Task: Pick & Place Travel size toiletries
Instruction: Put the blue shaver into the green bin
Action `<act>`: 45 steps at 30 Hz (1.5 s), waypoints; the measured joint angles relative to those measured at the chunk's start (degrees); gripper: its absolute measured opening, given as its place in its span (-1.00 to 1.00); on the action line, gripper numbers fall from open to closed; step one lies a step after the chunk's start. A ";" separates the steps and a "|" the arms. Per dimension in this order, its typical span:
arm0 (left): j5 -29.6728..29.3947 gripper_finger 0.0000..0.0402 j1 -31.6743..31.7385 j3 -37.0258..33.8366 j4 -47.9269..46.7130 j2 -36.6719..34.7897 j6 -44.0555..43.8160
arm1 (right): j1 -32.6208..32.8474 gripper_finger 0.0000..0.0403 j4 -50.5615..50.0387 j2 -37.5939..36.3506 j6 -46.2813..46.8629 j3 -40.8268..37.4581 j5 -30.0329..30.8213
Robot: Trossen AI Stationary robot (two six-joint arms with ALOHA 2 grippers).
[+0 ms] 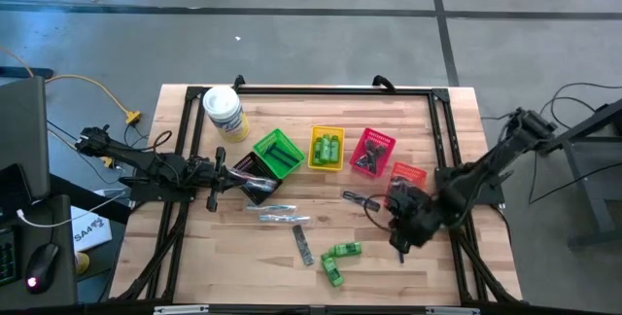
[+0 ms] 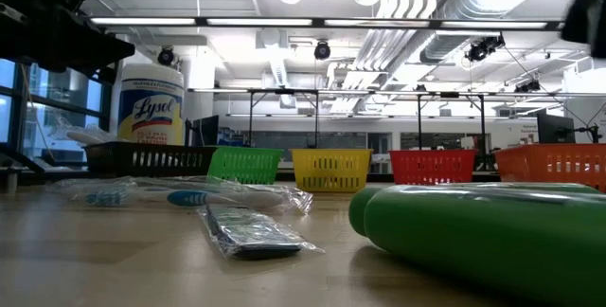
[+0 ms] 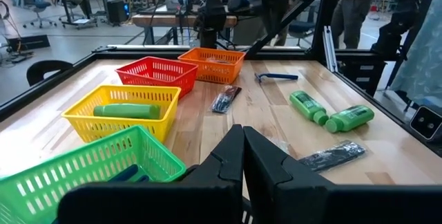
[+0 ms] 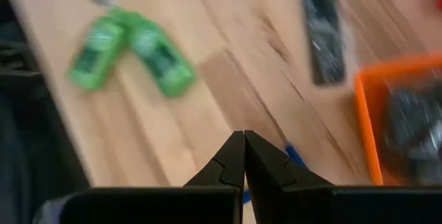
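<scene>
Sorting is under way but unfinished: from above, the green basket (image 1: pixel 277 153), yellow basket (image 1: pixel 328 148), red basket (image 1: pixel 371 151) and orange basket (image 1: pixel 407 174) stand in a row across the table (image 1: pixel 194 257), while loose toiletries lie in front of them. Two green bottles (image 1: pixel 338 258) rest near the front edge, a comb (image 1: pixel 303 243) just beside them, wrapped sticks (image 1: pixel 272 210) nearer the left arm, and a razor (image 1: pixel 359 199) close to the right gripper (image 1: pixel 400 247). The left gripper (image 1: pixel 213 201) sits by a dark basket (image 1: pixel 255 185), near the white tub (image 1: pixel 224 111).

At table height, a green bottle (image 2: pixel 483 236) fills the foreground, a wrapped comb (image 2: pixel 248 231) and blue-handled sticks (image 2: pixel 180 195) behind it.

The left wrist shows its fingers (image 3: pixel 228 158) pressed together, holding nothing, aimed across the open wood, the green and yellow baskets off to the left.

The right wrist shows its fingers (image 4: pixel 233 158) also together and empty, above the wood with both bottles (image 4: pixel 131 51) well off to one side.

I judge the right arm is between picks. Next it must spread its fingers, centre over one bottle or the razor, descend and close across it.
</scene>
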 joint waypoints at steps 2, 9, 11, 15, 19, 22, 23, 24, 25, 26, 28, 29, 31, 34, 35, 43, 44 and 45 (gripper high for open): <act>0.00 -1.00 0.00 0.00 0.00 -0.01 0.03 | 2.57 -0.99 -2.12 2.07 6.42 0.00 1.73; -0.04 -1.00 0.00 0.00 0.31 0.01 0.39 | 9.25 -0.99 -8.07 8.55 21.79 -0.02 0.87; -0.06 -1.00 0.00 0.00 0.36 0.01 0.39 | 10.31 -0.99 -7.40 9.94 24.33 -0.02 -0.01; -0.09 -1.00 0.00 0.00 0.36 0.01 0.40 | 11.67 -0.99 -5.16 12.03 27.28 -0.02 -2.86; -0.11 -1.00 0.00 0.00 0.36 0.01 0.39 | 12.04 -0.99 -2.73 13.69 29.01 -0.02 -4.84; -0.11 -1.00 0.00 0.00 0.32 0.01 0.39 | 11.85 -0.96 -0.54 14.62 28.54 -0.02 -7.13; -0.11 -1.00 0.00 0.00 0.28 0.01 0.41 | 11.58 -0.93 -0.22 14.77 28.42 -0.02 -7.45; -0.11 -1.00 0.00 0.00 0.12 0.01 0.39 | 11.40 -0.89 0.03 14.95 28.29 -0.02 -7.60; -0.11 -1.00 0.00 0.00 0.00 0.01 0.39 | 11.19 -0.84 0.05 15.19 28.29 -0.02 -7.76; -0.11 -1.00 0.00 0.00 -0.01 0.01 0.40 | 11.11 -0.78 0.05 15.44 28.34 -0.02 -8.02; -0.11 -1.00 0.00 0.00 -0.01 -0.01 0.41 | 10.86 -0.64 -0.09 15.72 28.74 -0.02 -8.09; -0.11 -1.00 0.00 0.00 -0.01 0.01 0.42 | 10.69 -0.57 -0.29 15.98 29.39 -0.02 -8.13; -0.11 -1.00 0.02 0.00 0.01 -0.01 0.45 | 10.19 -0.42 -0.41 16.91 30.13 -0.02 -8.62; -0.11 -1.00 0.00 0.00 -0.01 0.01 1.42 | 9.44 -0.22 -0.41 18.69 30.26 -0.02 -10.22; -0.11 -1.00 0.00 0.00 -0.01 0.01 1.49 | 9.06 -0.16 -0.47 19.44 30.28 -0.02 -10.66; -0.10 -1.00 0.00 0.00 0.01 0.01 1.49 | 7.31 0.11 1.28 21.94 28.41 -0.02 -9.25; -0.10 -1.00 0.01 0.00 0.00 0.00 1.51 | 7.31 0.12 1.60 21.94 28.30 -0.02 -8.44; -0.09 -1.00 0.00 0.00 0.01 0.01 1.50 | 7.31 0.12 1.67 21.94 28.26 -0.02 -7.81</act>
